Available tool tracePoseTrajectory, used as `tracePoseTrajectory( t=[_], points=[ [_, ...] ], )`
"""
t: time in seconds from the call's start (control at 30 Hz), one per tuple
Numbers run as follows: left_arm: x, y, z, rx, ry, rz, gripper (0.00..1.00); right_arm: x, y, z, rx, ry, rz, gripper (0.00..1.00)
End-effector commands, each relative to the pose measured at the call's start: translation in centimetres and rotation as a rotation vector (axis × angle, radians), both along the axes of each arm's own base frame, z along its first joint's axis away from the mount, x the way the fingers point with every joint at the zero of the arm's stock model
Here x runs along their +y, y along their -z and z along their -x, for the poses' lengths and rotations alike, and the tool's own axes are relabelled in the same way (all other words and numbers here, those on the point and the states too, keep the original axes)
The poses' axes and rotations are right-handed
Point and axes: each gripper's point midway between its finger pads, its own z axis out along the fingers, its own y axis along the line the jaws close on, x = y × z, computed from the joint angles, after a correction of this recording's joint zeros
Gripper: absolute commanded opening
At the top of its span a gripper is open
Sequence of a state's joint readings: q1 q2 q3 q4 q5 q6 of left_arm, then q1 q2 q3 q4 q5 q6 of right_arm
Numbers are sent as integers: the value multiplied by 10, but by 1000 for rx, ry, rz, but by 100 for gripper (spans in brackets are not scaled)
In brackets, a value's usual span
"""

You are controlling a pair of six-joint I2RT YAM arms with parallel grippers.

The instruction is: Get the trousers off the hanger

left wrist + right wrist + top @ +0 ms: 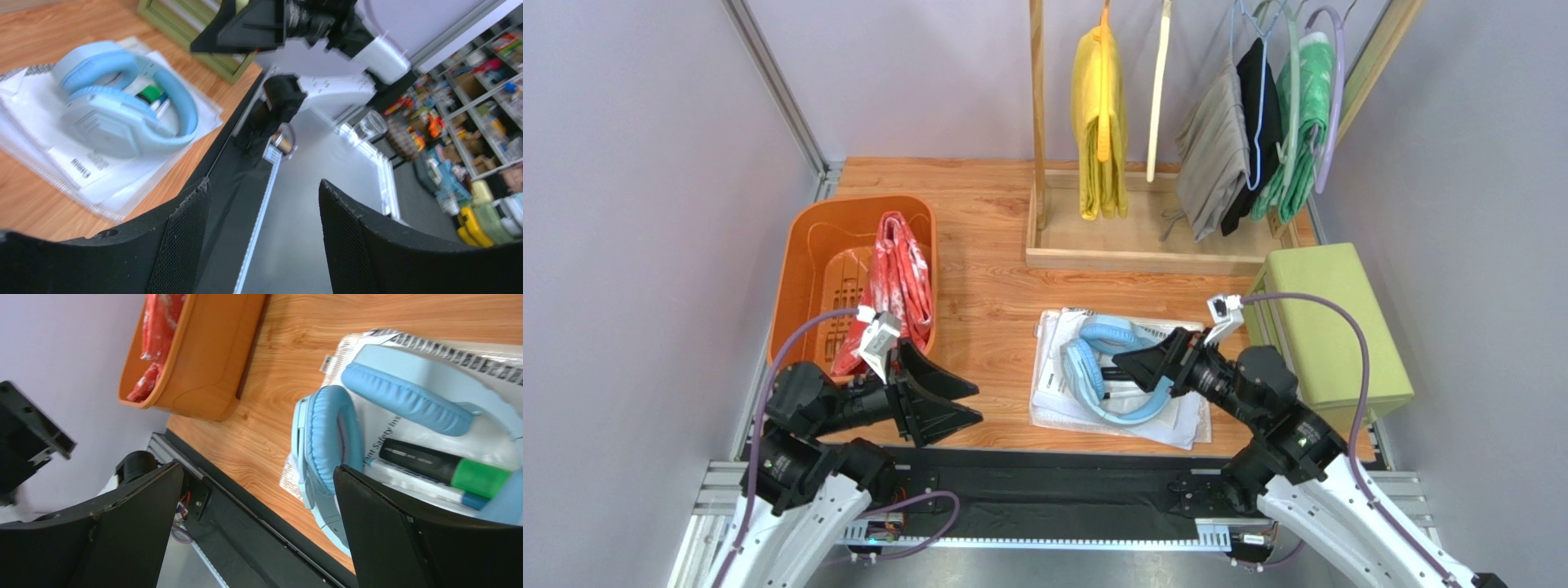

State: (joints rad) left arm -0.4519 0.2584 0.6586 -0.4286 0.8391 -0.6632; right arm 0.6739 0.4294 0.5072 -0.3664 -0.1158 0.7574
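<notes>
The red-orange trousers [897, 279] with a pale pattern lie bunched in the orange basket [809, 251] at the left; they also show in the right wrist view [154, 324]. The cream hanger [1158, 92] hangs bare on the wooden rack at the back. My left gripper [974, 404] is open and empty, high above the table's near edge, just right of the basket; its jaws stand wide apart in the left wrist view [264, 184]. My right gripper [1127, 368] is open and empty over the blue headphones, its jaws wide apart in the right wrist view [258, 468].
Blue headphones [1112, 368] and marker pens [442, 468] lie on a stack of papers [1057, 392] at the table's middle front. The wooden rack [1136, 245] holds a yellow garment [1100, 116] and grey, black and green clothes [1259, 129]. A green box [1326, 319] stands at the right.
</notes>
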Motion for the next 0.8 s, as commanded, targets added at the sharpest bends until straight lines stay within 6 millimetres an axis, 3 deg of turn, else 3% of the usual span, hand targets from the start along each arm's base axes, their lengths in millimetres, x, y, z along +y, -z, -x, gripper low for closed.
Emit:
tracePoseTrajectory(
  t=[0.0, 0.03, 0.1, 0.13, 0.17, 0.2, 0.23, 0.43, 0.57, 0.7, 0.77],
  points=[
    [-4, -16, 14, -39, 71, 191, 71, 17, -29, 19, -156, -113, -308, 100],
    [-6, -2, 11, -14, 74, 201, 71, 17, -26, 24, -167, -136, -339, 100],
    [-3, -10, 17, -52, 84, 282, 72, 15, -14, 31, -201, -151, -409, 100],
    [-5, 1, 14, -29, 85, 291, 72, 15, -12, 35, -195, -162, -445, 100],
    [-4, -2, 14, -50, 82, 318, 73, 14, -7, 37, -203, -169, -464, 100],
    [-2, -3, 19, -81, 87, 345, 73, 11, -14, 42, -248, -181, -510, 100],
    [-4, 8, 15, -29, 91, 355, 74, 15, 5, 42, -210, -193, -504, 100],
    [-3, 19, 12, 9, 122, 502, 75, 24, 28, 49, -184, -266, -462, 100],
    [-4, 37, 6, 39, 113, 527, 75, 23, 54, 42, -127, -226, -371, 100],
    [-8, 57, -1, 82, 105, 500, 75, 13, 94, 25, -10, -97, -266, 100],
    [-9, 61, -1, 86, 106, 483, 75, 11, 98, 22, -3, -71, -249, 100]
  ],
)
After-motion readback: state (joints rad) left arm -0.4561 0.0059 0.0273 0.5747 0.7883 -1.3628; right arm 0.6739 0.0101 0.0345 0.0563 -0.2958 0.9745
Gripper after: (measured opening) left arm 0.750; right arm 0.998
